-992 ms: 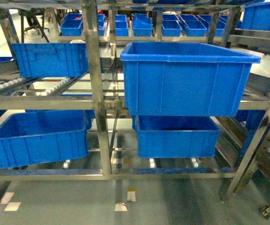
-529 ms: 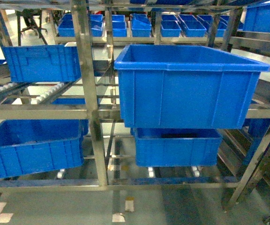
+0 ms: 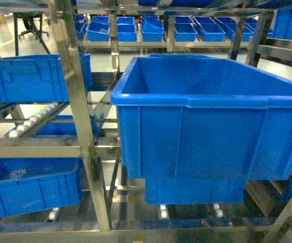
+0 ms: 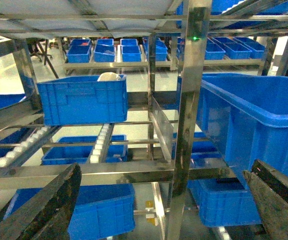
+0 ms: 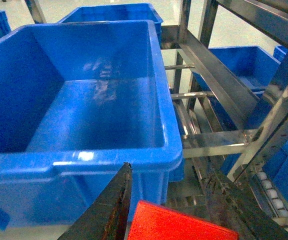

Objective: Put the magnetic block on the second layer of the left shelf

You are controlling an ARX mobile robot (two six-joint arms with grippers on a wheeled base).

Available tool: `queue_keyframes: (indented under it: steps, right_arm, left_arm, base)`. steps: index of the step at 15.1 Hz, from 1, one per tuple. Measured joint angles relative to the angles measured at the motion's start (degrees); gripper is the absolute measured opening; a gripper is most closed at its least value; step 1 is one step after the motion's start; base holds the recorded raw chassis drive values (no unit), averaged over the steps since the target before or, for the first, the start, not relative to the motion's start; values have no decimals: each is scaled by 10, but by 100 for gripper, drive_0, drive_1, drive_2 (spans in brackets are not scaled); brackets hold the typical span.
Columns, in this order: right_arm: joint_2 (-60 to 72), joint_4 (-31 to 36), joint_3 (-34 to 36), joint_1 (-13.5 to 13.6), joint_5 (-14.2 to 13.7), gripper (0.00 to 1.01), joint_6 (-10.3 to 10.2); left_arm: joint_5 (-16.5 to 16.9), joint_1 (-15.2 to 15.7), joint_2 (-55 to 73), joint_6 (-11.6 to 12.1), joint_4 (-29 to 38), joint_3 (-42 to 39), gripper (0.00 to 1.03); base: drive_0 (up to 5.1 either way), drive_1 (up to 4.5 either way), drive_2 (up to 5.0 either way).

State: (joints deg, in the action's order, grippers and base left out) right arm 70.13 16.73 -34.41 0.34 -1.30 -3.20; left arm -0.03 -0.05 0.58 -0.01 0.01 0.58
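Head view: a large deep blue crate (image 3: 212,126) fills the centre and right of the frame, resting on the steel rack (image 3: 80,147); a second blue crate (image 3: 34,76) sits at the upper left on the neighbouring bay's roller level (image 3: 32,121), and a lower crate (image 3: 29,190) occupies the lower left. Rows of small blue bins (image 3: 151,28) line the top of the frame. Neither gripper appears in this view.

Right wrist view: the right gripper (image 5: 176,220) appears at the bottom edge, its two dark fingers (image 5: 111,210) closed against the magnetic block (image 5: 176,225), a red block seen at the bottom centre between them. The block lies just below the near rim of the large crate, whose inside fills the upper left of the frame.

Left wrist view: the left gripper (image 4: 159,200) shows its fingers at the lower left and lower right corners, spread wide apart with nothing between them; a rack post (image 4: 186,125) stands at centre
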Motion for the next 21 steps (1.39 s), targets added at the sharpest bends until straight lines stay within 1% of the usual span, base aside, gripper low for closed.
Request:
queue_keyframes:
  steps: [5, 9, 10, 11, 12, 13, 14, 15, 16, 17, 18, 19, 20, 21]
  right_arm:
    - [2, -1, 0, 0, 0, 39, 0]
    - [5, 2, 0, 0, 0, 39, 0]
    - [5, -4, 0, 1, 3, 39, -3]
    - [2, -20, -2, 8, 13, 39, -20]
    - [2, -28, -6, 23, 21, 39, -35]
    - [11, -31, -18, 44, 33, 39, -42]
    - [34, -37, -37, 66, 44, 39, -44]
    - [75, -40, -61, 91, 45, 39, -42]
    - [118, -44, -86, 110, 45, 39, -40]
    - [168, -48, -116, 124, 55, 39, -36]
    - [201, -53, -140, 130, 61, 39, -36]
    - [233, -45, -162, 137, 71, 39, -39]
    - [279, -24, -195, 141, 65, 39, -48]
    - [322, -4, -225, 144, 45, 39, -52]
  left_arm:
    - [0, 0, 0, 0, -3, 0, 98]
    - [0, 0, 0, 0, -2, 0, 98]
    - [0, 0, 0, 0, -2, 0, 98]
    - [0, 0, 0, 0, -2, 0, 98]
    - [0, 0, 0, 0, -2, 0, 98]
    - [0, 0, 0, 0, -2, 0, 98]
    - [0, 0, 0, 0, -2, 0, 98]
    - [0, 0, 0, 0, -2, 0, 98]
    - [0, 0, 0, 0, -2, 0, 98]
    - [0, 0, 0, 0, -2, 0, 98]
    - [0, 0, 0, 0, -2, 0, 98]
    - [0, 0, 0, 0, -2, 0, 98]
    - [0, 0, 0, 0, -2, 0, 98]
    - [0, 0, 0, 0, -2, 0, 98]
  base:
    - [7, 421, -406]
    - [0, 0, 0]
    - [0, 0, 0]
    - [0, 0, 0]
    - [0, 0, 0]
    - [0, 0, 0]
    - [0, 0, 0]
    - [0, 0, 0]
    - [0, 0, 0]
    - [0, 0, 0]
    - [0, 0, 0]
    - [0, 0, 0]
    - [0, 0, 0]
    - [0, 0, 0]
